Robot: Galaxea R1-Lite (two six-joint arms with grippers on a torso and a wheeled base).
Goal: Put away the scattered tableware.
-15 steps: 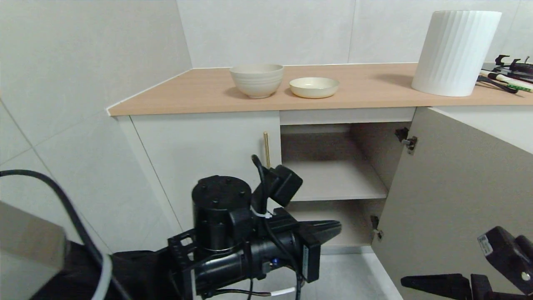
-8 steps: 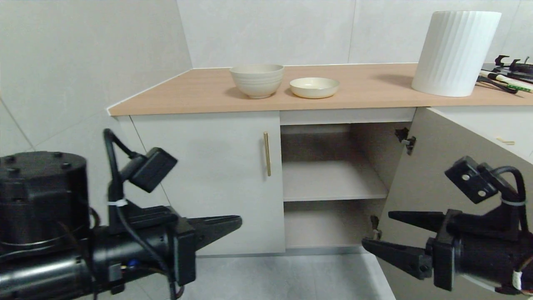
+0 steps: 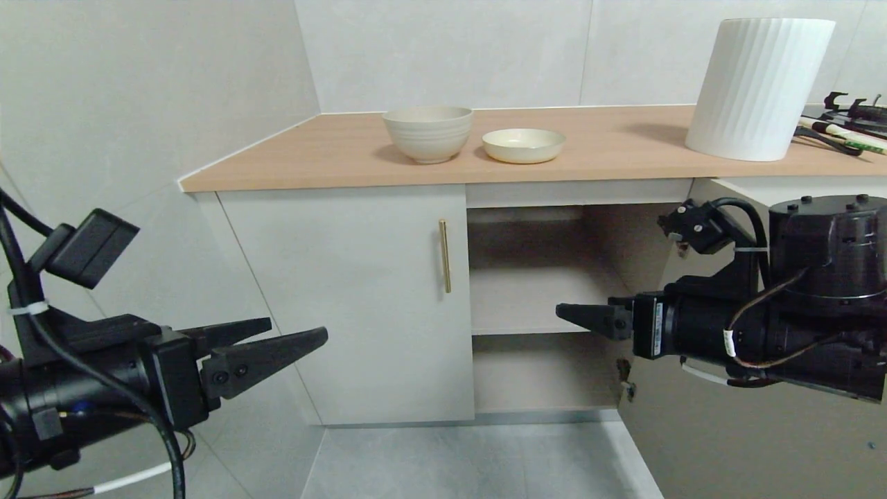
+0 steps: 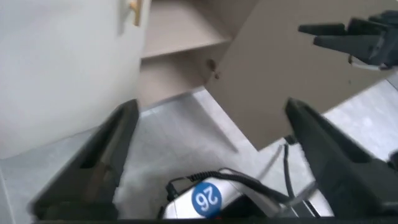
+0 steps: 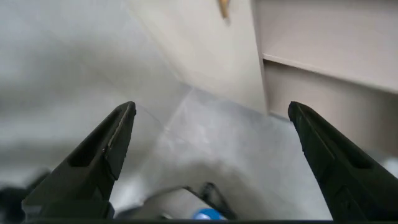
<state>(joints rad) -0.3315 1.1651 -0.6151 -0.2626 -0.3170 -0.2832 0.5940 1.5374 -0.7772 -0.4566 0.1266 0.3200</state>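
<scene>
Tiled kitchen corner; wooden countertop over low cabinet.

Head view: deep bowl and shallow dish side by side, not touching, on countertop near far-left corner. White ribbed cylinder to right; utensils at far right. Left cabinet door shut, brass handle; right door swung open, shelf inside. Left gripper low at left, jaws parted. Right gripper level with shelf, seen edge-on.

Left wrist view: jaws spread wide above floor; right gripper farther off, before open door.

Right wrist view: jaws spread wide, floor and cabinet foot beyond.

Bowl left of dish on counter, above open cabinet.
</scene>
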